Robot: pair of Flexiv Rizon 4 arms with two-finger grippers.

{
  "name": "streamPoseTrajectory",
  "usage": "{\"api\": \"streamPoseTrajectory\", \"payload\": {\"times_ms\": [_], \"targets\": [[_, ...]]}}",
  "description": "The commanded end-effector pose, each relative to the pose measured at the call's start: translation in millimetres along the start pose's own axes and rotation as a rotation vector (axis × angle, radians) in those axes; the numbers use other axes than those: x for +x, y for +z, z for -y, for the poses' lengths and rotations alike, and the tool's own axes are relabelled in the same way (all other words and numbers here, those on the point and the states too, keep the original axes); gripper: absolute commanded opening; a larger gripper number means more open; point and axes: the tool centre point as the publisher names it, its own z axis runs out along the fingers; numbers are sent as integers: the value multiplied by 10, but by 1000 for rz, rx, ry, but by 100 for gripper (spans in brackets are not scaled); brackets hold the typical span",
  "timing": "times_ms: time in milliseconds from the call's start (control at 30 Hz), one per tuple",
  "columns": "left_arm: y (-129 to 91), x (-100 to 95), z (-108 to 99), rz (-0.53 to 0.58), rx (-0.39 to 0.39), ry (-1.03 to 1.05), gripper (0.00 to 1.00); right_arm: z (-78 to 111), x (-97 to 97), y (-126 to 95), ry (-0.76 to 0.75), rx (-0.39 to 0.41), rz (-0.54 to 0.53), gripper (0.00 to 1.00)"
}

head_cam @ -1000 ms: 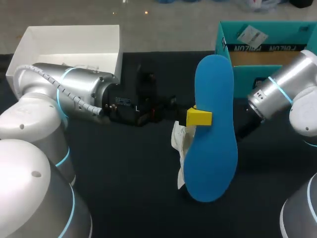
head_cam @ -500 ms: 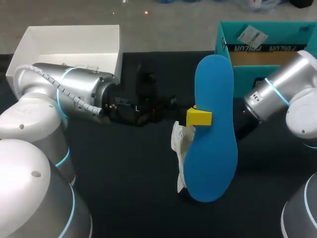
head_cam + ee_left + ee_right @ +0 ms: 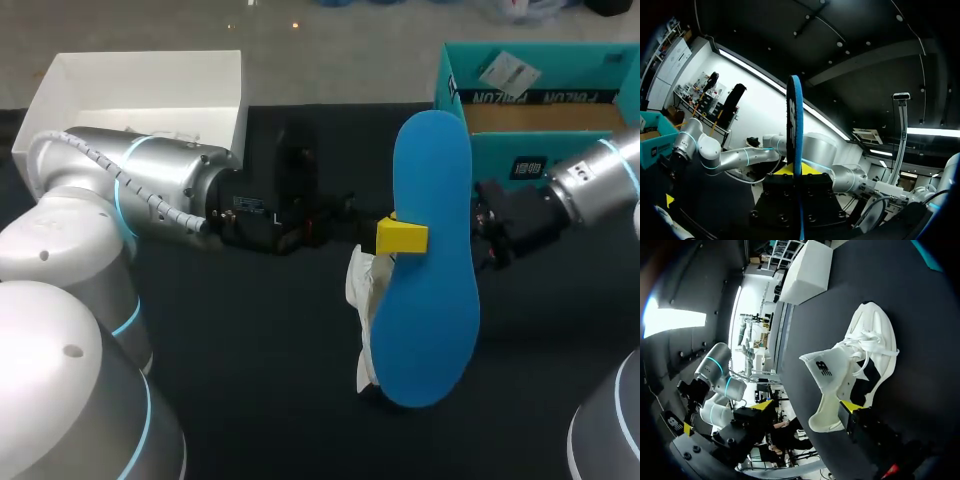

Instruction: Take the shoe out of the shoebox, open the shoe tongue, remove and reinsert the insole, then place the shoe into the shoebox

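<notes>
A large blue insole (image 3: pixel 432 280) stands on edge above the table's middle. My left gripper (image 3: pixel 404 237) is shut on its rim; in the left wrist view the insole (image 3: pixel 794 130) runs edge-on between the yellow tips of that gripper (image 3: pixel 799 170). Below it, a white shoe (image 3: pixel 362 292) lies on the black table. In the right wrist view the shoe (image 3: pixel 860 360) lies on its side with its tongue pulled open. My right gripper (image 3: pixel 488 232) is open just right of the insole, apart from it; its fingers (image 3: pixel 851 407) stand wide with nothing held.
The teal shoebox (image 3: pixel 500 150) stands at the back right, behind my right arm. A white open box sits at the back left, beyond my left arm. Black tabletop lies bare in front of the shoe.
My right gripper has opened and drawn back to the right, away from the insole. The left arm, insole and shoe have kept still.
</notes>
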Motion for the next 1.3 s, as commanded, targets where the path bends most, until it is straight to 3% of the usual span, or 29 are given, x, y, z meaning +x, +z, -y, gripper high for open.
{"api": "streamPoseTrajectory", "payload": {"times_ms": [33,233,333,533,867,1067,1200,1300], "targets": [[85,59,3,299,6,-1,0,181,-55,-124,-21,-69,-91,100],[85,59,3,299,6,-1,0,181,-55,-124,-21,-69,-91,100],[85,59,3,299,6,-1,0,176,-54,-238,63,-159,-139,100],[85,59,3,299,6,-1,0,189,212,-635,153,-369,-181,100],[85,59,3,299,6,-1,0,177,341,-777,171,-447,-219,100],[85,59,3,299,6,-1,0,177,341,-777,171,-447,-219,100],[-173,-85,-158,433,-292,436,0,177,341,-777,171,-447,-219,100],[-394,-239,-213,462,-445,725,0,177,341,-777,171,-447,-219,100]]}}
